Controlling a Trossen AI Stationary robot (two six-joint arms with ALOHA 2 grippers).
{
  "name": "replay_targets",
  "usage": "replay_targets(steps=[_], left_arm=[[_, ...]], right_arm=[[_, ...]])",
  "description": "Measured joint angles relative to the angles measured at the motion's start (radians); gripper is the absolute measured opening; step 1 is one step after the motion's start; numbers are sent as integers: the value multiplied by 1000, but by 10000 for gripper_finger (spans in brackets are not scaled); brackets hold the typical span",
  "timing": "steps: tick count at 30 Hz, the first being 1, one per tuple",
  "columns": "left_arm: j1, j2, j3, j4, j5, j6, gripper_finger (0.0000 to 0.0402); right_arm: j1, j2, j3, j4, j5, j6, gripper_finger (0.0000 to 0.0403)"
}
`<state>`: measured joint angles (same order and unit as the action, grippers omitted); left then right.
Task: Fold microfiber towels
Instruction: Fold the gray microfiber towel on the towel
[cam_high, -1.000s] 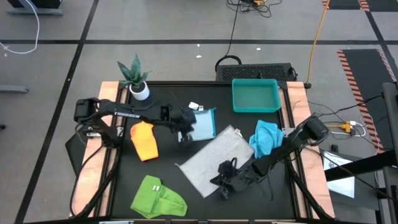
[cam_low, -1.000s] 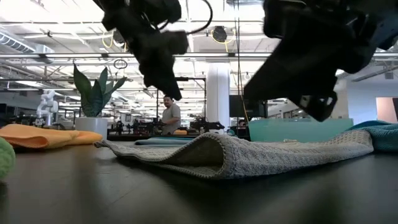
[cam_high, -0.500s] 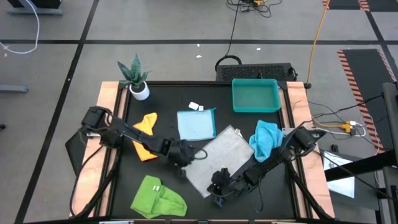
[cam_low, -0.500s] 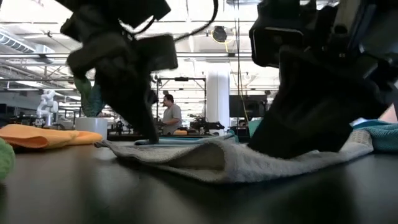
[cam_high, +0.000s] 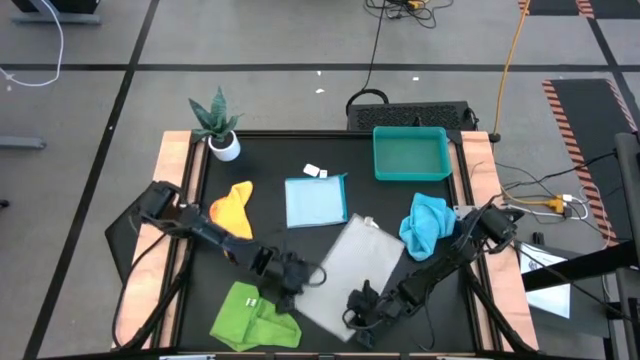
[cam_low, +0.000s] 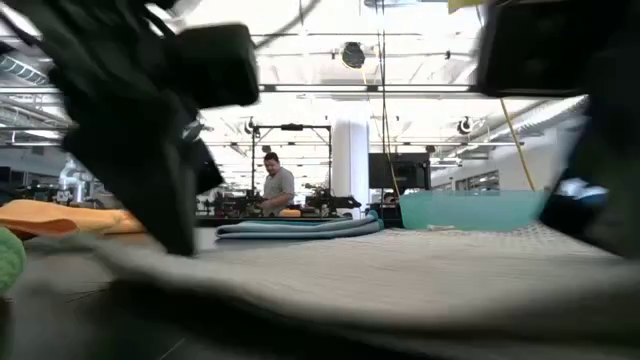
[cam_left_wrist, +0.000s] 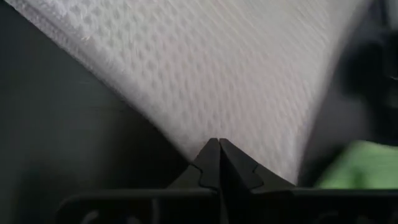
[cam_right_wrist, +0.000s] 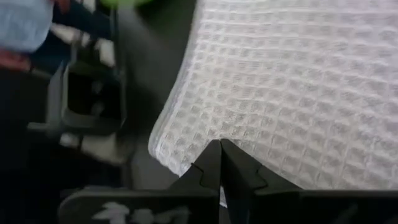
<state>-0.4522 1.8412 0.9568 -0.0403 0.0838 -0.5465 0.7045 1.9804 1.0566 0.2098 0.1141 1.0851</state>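
Observation:
The white-grey waffle towel (cam_high: 352, 265) lies spread at the table's near middle; in the low view (cam_low: 380, 275) its near edge is raised. My left gripper (cam_high: 296, 277) is shut on the towel's near-left corner and my right gripper (cam_high: 358, 306) on its near edge. The light blue towel (cam_high: 316, 201) lies folded flat at mid-table. The turquoise towel (cam_high: 427, 222) is bunched at the right, the yellow-orange one (cam_high: 232, 208) at the left, and the lime green one (cam_high: 255, 318) at the near left. My left gripper pinches the towel's near-left corner (cam_left_wrist: 205, 134) between its two fingers, only its tip showing between them. The cloth fans out flat and drawn away from the fingers. My right gripper pinches the towel's near edge (cam_right_wrist: 205, 140) between its two fingers, close to a rounded corner (cam_right_wrist: 163, 149). The cloth spreads flat beyond the fingers.
A rigid teal tray (cam_high: 410, 155) stands at the far right and a potted plant (cam_high: 218, 125) at the far left corner. A small white tag (cam_high: 313, 171) lies beyond the light blue towel. A person stands in the room behind (cam_low: 272, 185).
My left gripper has left the light blue towel, gone toward the near edge and taken hold of the white-grey towel's left corner. Both grippers have drawn the towel toward the near edge. Its hump has flattened, and its near edge has lifted.

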Motion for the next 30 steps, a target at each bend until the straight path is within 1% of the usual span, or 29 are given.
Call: replay_targets(steps=[3, 5, 9, 11, 13, 15, 16, 18, 21, 28, 30], left_arm=[[-48, 2, 19, 45, -30, -32, 3], [-67, 2, 45, 58, -53, -40, 6], [-81, 2, 104, 65, -100, 6, 2], [-69, 1, 127, 62, -140, 32, 3], [-42, 0, 144, 38, -211, 48, 4], [-1, -1, 154, -2, -271, 53, 2], [27, -1, 157, -18, -273, 59, 2], [86, -1, 160, -39, -270, 87, 3], [183, -1, 162, -76, -239, 107, 2], [442, -94, 163, -177, -176, 180, 1], [523, -90, 163, -193, -119, 210, 1]], right_arm=[[12, -57, -5, -36, -18, -15, 0], [16, -126, -4, -65, -3, -42, 0], [7, -292, -2, -261, 80, -78, 0], [-5, -371, -3, -388, 142, -77, 0], [-28, -442, -2, -511, 190, -66, 0], [-56, -489, -5, -628, 218, -49, 0], [-71, -507, -16, -660, 224, -48, 0], [-95, -543, -44, -663, 223, -57, 0], [-116, -596, -99, -610, 223, -69, 0], [-122, -687, -291, -413, 222, -57, 0], [-122, -709, -348, -352, 222, -52, 0]])
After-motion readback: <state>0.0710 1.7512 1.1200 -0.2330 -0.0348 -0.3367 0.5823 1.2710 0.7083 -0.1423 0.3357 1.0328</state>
